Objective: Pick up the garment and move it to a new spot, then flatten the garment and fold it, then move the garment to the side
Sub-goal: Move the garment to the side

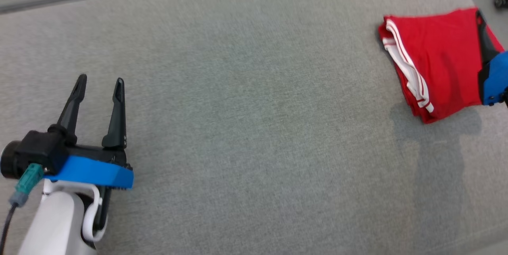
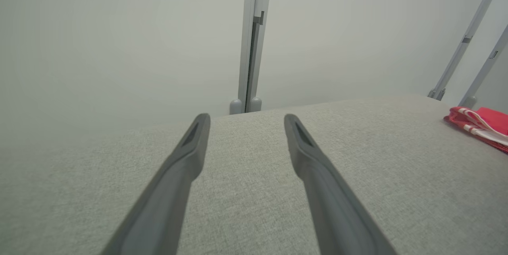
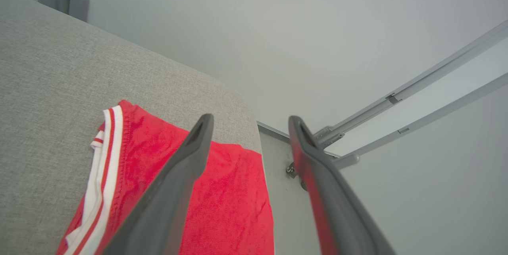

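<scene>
1. Garment (image 1: 436, 56) aside, the nearest thing is the left gripper (image 1: 100, 80). Its fingers are spread wide with nothing between them, and it hovers over bare surface (image 1: 254, 128), well apart from the cloth.
2. Further out on the right, the garment lies folded, red with white-striped trim, by the surface's rounded corner. In the right wrist view its side reaches the edge.
3. Over it is the right gripper (image 3: 250, 123), jaws wide apart and gripping nothing. One finger crosses the cloth; whether it touches I cannot tell.
4. The task looks all but finished, so I judge the risk lies in pulling away. A finger snagging the top layer would open the fold, and a drag outward could tip the garment off the edge.
5. The surface is grey woven fabric, soft-looking and probably grippy enough to hold cloth still.
6. Beyond it stands a plain pale wall (image 2: 119, 28) with grey posts (image 2: 252, 48).
</scene>
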`<state>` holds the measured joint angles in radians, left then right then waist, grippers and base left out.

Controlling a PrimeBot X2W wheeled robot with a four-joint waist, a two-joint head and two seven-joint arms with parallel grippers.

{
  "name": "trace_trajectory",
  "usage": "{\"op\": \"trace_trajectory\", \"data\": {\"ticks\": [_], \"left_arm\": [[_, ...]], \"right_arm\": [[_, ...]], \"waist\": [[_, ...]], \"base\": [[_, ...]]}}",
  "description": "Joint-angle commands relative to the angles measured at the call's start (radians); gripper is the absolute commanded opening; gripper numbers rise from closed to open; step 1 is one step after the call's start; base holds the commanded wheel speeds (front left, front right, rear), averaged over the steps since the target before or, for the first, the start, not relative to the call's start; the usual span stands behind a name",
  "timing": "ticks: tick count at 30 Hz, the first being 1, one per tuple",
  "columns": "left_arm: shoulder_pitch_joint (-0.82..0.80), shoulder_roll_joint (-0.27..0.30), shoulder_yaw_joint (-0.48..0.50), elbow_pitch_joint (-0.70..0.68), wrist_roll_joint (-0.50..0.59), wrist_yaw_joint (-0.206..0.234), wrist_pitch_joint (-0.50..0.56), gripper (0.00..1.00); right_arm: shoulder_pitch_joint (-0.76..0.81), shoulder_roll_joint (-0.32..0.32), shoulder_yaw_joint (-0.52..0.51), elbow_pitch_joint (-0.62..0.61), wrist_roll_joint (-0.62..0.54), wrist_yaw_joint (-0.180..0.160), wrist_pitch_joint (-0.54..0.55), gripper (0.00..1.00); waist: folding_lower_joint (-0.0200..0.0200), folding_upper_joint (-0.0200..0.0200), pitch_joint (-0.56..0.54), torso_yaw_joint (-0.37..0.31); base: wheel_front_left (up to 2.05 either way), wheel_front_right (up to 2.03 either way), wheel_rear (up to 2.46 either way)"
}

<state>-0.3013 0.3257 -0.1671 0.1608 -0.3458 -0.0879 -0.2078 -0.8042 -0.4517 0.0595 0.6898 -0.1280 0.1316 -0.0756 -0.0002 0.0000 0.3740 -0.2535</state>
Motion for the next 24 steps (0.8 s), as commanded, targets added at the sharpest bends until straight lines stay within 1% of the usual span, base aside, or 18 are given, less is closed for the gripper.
{"op": "trace_trajectory", "data": {"ticks": [1,6,9,11,12,15,18,24], "left_arm": [[0.022,-0.01,0.003,0.016,-0.009,0.005,-0.012,1.0],[0.079,-0.044,0.002,0.078,-0.028,0.007,-0.039,1.0],[0.11,-0.064,0.004,0.108,-0.035,0.007,-0.049,1.0],[0.125,-0.076,0.004,0.122,-0.041,0.005,-0.052,1.0],[0.125,-0.076,0.004,0.122,-0.041,0.005,-0.052,1.0],[0.149,-0.093,0.003,0.142,-0.039,0.002,-0.056,1.0],[0.177,-0.101,0.011,0.154,-0.034,0.002,-0.058,1.0],[0.235,-0.107,0.044,0.161,-0.028,-0.002,-0.058,1.0]], "right_arm": [[0.032,0.003,0.005,-0.016,0.012,-0.002,-0.014,1.0],[0.152,0.025,0.014,-0.095,0.081,-0.001,-0.042,1.0],[0.247,0.036,-0.007,-0.17,0.133,-0.001,-0.054,1.0],[0.32,0.066,-0.048,-0.234,0.164,-0.001,-0.066,1.0],[0.32,0.066,-0.048,-0.234,0.164,-0.001,-0.066,1.0],[0.438,0.118,-0.114,-0.325,0.19,-0.001,-0.068,1.0],[0.543,0.172,-0.167,-0.41,0.201,-0.001,-0.063,1.0],[0.715,0.304,-0.221,-0.521,0.194,-0.001,-0.063,1.0]], "waist": [[0.0002,0.0,-0.035,0.002],[0.0002,0.0,-0.138,0.054],[0.0002,0.0,-0.191,0.091],[0.0002,0.0,-0.221,0.119],[0.0002,0.0,-0.221,0.119],[0.0002,0.0,-0.259,0.159],[0.0002,0.0,-0.291,0.185],[0.0002,0.0,-0.349,0.216]], "base": [[0.0,0.0,0.0],[0.0,0.0,0.0],[0.0,0.0,0.0],[0.0,0.0,0.0],[0.0,0.0,0.0],[0.0,0.0,0.0],[0.0,0.0,0.0],[0.0,0.0,0.0]]}}
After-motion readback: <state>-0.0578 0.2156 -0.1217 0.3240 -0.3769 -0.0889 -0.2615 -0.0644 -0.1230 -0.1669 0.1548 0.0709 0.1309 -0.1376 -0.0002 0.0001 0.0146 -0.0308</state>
